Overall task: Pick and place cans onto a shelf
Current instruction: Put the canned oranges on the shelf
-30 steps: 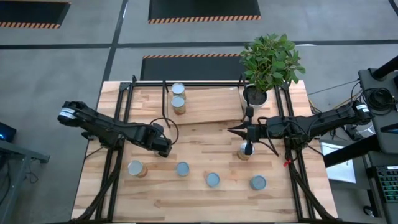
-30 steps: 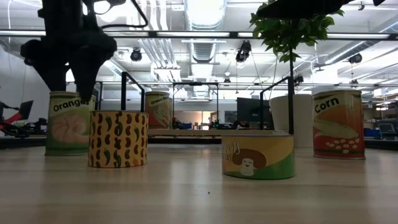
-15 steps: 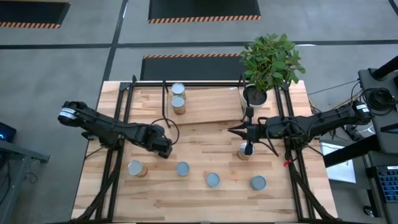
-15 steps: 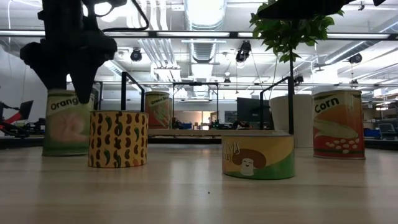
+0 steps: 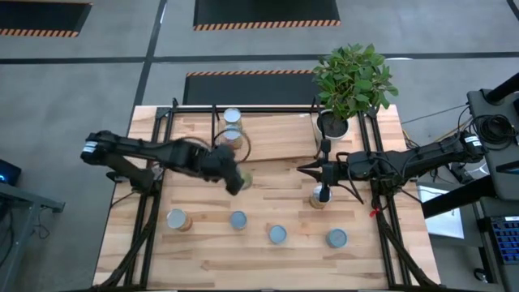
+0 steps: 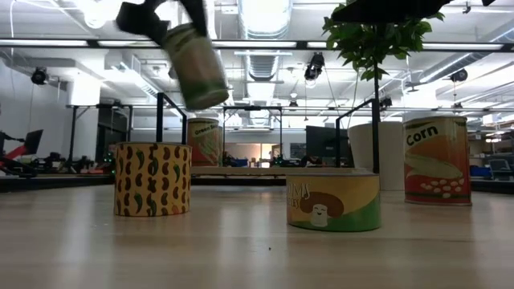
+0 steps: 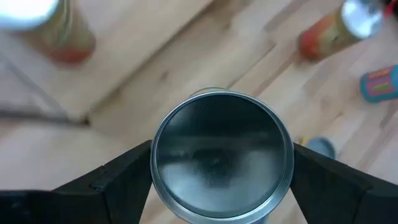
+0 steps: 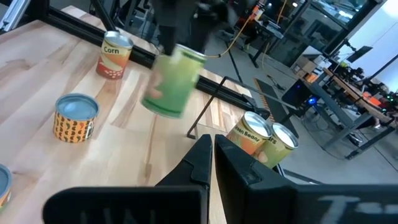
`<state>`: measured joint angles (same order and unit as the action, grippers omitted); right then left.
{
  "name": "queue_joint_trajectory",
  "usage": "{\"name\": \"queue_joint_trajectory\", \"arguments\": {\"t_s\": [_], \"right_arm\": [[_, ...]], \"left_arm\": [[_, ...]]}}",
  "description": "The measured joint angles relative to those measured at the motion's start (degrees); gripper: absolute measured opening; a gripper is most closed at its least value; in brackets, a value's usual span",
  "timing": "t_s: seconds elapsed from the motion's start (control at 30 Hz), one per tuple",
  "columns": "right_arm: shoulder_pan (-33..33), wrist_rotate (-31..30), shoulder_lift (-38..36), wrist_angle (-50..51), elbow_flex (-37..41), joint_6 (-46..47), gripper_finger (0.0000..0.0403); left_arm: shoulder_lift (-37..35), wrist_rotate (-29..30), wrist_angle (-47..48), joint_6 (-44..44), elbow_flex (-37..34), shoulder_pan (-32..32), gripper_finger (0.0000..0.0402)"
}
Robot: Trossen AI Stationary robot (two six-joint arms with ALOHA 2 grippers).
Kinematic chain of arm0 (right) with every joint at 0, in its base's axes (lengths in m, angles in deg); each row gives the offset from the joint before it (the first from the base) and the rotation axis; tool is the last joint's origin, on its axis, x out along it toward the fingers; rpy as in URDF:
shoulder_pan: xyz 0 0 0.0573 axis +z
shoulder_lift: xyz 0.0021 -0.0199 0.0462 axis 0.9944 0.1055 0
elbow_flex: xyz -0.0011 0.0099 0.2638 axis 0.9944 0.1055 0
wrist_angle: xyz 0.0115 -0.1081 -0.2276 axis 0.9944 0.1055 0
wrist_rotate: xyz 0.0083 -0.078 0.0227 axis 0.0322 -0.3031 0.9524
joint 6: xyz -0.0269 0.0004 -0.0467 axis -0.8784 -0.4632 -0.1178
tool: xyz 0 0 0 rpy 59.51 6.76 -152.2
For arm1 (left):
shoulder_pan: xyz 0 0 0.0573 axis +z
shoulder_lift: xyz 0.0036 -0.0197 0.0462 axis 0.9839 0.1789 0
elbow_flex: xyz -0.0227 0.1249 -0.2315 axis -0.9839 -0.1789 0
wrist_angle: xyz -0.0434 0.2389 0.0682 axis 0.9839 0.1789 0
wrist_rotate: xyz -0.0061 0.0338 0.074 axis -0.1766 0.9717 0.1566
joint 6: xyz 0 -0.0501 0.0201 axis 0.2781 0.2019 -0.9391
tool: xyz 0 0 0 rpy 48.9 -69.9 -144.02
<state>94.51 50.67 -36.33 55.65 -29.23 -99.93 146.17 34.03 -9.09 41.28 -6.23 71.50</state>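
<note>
- Two cans [image 5: 233, 126] stand on the shelf [image 5: 276, 144] near the table's far edge.
- The left gripper [image 5: 235, 179] is clenched around a green can [image 6: 195, 64], held tilted in the air over the middle of the table [image 5: 268, 203], just in front of the shelf board.
- Four cans [image 5: 238, 220] sit in a row along the near edge.
- The right gripper [image 5: 323, 191], fingers pressed together, hangs over a can [image 5: 316, 200] toward the right edge, near the plant pot [image 5: 332, 126].
</note>
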Motion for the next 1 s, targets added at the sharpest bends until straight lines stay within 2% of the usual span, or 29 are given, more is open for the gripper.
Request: {"name": "queue_joint_trajectory", "arguments": {"t_s": [0.2, 0.37, 0.63, 1.0], "right_arm": [[0.0, 0.0, -0.1, 0.4, 0.0, -0.8, 0.0009], [0.0, -0.2, -1.1, 2.7, 0.0, -0.7, 0.0009], [0.0, -0.5, -2.7, 5.1, 0.0, 0.8, 0.0009], [0.0, -0.5, -3.0, 5.8, 0.0, 1.0, 0.0009]], "left_arm": [[7.5, 0.0, 2.1, -11.9, 9.6, 6.4, 0.0311], [13.4, 0.0, 5.8, -18.2, 13.8, 10.9, 0.0311], [18.1, 0.1, 11.1, -21.7, 14.3, 15.7, 0.0311], [19.5, 0.5, 7.7, -27.0, 12.9, 16.9, 0.0311]]}}
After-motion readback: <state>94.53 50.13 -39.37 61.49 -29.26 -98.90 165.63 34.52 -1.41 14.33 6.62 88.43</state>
